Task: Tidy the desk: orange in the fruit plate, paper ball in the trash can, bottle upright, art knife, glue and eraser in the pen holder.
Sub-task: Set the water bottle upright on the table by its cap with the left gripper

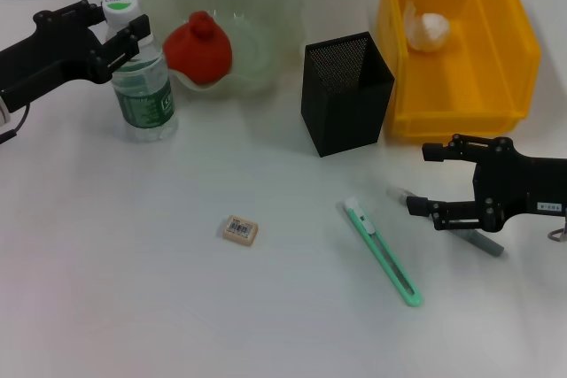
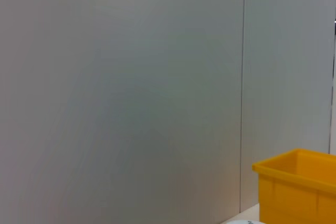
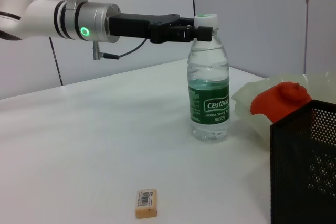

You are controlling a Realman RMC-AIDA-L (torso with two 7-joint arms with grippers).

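A: What is held in each container?

B: One orange (image 1: 198, 47) is seen lying in the pale fruit plate (image 1: 266, 6) at the back of the tabletop (image 1: 133, 307). One paper ball (image 1: 427, 29) is found in the yellow bin (image 1: 505, 59) at the back right. Nothing can be made out inside the black mesh pen holder (image 1: 345, 93), which stands between plate and bin.

A: And what is counted on the tabletop itself?

B: One bottle (image 1: 142, 86), with a green label and a white cap, is stood upright just beside the plate. One eraser (image 1: 241, 230) is laid flat toward the front, well apart from the rest. One green art knife (image 1: 383, 253) is laid diagonally in front of the pen holder. One grey stick, taken to be the glue (image 1: 478, 241), is seen partly hidden under the right hand.

A: How are the hands placed?

B: The left hand (image 1: 120, 28) is closed around the neck of the bottle, just under the cap; this is confirmed in the right wrist view, where fingers (image 3: 178, 29) are seen clamped at the neck. The right hand (image 1: 423, 179) is held low over the glue with its fingers spread apart, nothing being gripped.
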